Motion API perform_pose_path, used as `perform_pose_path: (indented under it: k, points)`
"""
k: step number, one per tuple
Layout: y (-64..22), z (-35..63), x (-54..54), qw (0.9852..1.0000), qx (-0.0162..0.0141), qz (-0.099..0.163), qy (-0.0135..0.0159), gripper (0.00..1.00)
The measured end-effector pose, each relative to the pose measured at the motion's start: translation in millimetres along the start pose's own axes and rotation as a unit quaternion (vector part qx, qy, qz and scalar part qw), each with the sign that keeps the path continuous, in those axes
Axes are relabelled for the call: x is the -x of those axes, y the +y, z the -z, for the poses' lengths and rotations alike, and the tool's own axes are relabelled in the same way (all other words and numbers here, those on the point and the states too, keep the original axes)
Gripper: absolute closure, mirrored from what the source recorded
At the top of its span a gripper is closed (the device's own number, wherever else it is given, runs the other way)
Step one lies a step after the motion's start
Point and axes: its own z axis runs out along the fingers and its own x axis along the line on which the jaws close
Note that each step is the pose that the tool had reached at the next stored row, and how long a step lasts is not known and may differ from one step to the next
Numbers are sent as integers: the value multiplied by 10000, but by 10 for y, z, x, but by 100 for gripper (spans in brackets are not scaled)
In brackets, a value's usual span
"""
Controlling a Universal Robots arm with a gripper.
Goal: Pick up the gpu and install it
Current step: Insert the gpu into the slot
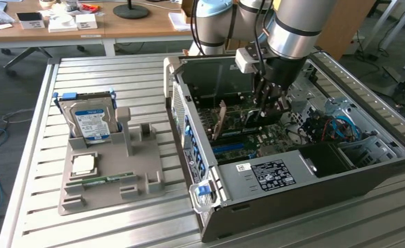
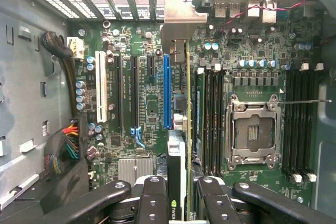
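Inside the open computer case (image 1: 292,196), the gripper (image 2: 181,195) reaches down over the motherboard (image 2: 142,114); its jaws are partly closed and clamp the gpu (image 2: 177,156) by its two flat faces. Held edge-on, the card runs parallel to the long blue slot (image 2: 167,92), just beside it, likely so its connector edge can line up; whether it is seated I cannot tell.

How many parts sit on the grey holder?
3: the hard drive upright at the far end, the square processor before it, the green memory stick nearest the camera. Posts could hide more.
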Motion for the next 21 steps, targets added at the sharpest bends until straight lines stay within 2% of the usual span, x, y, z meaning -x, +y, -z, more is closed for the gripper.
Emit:
perform_pose_path:
  k: [21]
  points:
    - [3, -42, -3, 10000, 3, 64, -1, 73]
